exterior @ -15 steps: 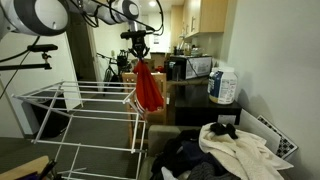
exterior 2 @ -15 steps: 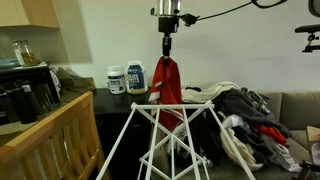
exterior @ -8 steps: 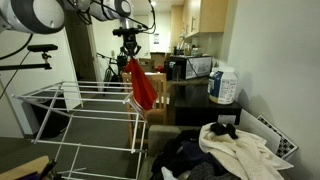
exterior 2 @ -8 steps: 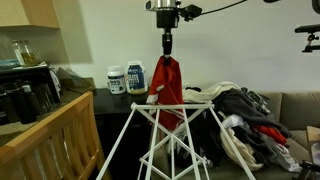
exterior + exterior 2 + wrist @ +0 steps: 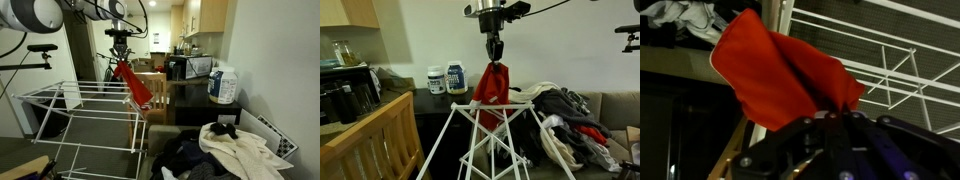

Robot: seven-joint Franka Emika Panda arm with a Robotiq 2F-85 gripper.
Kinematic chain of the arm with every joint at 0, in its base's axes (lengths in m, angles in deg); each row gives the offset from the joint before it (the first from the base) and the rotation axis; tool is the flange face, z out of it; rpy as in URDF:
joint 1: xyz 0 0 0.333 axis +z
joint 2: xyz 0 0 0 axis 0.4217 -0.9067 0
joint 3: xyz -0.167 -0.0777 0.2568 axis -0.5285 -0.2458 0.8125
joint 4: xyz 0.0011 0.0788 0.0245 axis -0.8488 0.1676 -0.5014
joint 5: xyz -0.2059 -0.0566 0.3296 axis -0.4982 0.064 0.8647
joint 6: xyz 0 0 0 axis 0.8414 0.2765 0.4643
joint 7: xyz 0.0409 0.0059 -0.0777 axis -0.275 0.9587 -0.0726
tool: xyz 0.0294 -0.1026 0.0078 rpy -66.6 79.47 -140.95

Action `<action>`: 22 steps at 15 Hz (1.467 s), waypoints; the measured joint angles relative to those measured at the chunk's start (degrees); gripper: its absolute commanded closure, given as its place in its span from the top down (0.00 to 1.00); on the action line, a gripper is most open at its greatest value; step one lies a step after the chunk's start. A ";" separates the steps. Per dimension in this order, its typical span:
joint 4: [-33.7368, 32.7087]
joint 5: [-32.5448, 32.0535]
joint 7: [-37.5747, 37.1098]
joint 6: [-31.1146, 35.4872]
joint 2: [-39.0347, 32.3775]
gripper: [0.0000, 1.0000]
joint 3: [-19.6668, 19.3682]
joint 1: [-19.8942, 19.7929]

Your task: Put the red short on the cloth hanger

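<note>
over the cloth hanger (image 5: 60,100), the pincer (image 5: 121,60) is clamped shut on the red short (image 5: 136,86) by its top, so it dangles, its lower part leaning against the end rail, for draping

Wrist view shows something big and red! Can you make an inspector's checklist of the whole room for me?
Surface: dark counter behind the rack, holding tubs.
Job's things: red short hangs from the gripper over one end of the cloth hanger. It is not draped on the rails yet.
Clutter: pile of clothes beside the rack; two tubs on the counter.
Grippers: gripper shut on the short's top edge.
Cables: black cable runs off from the arm's wrist.
Surroundings: kitchen cabinets on the wall.
</note>
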 measured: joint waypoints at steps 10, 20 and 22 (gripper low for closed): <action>7.41 0.99 4.03 -7.27 0.45 0.01 5.89 0.08; 13.12 1.00 6.40 -9.24 0.58 0.01 8.52 -0.02; 13.73 2.00 7.17 -10.19 0.59 0.01 7.61 0.95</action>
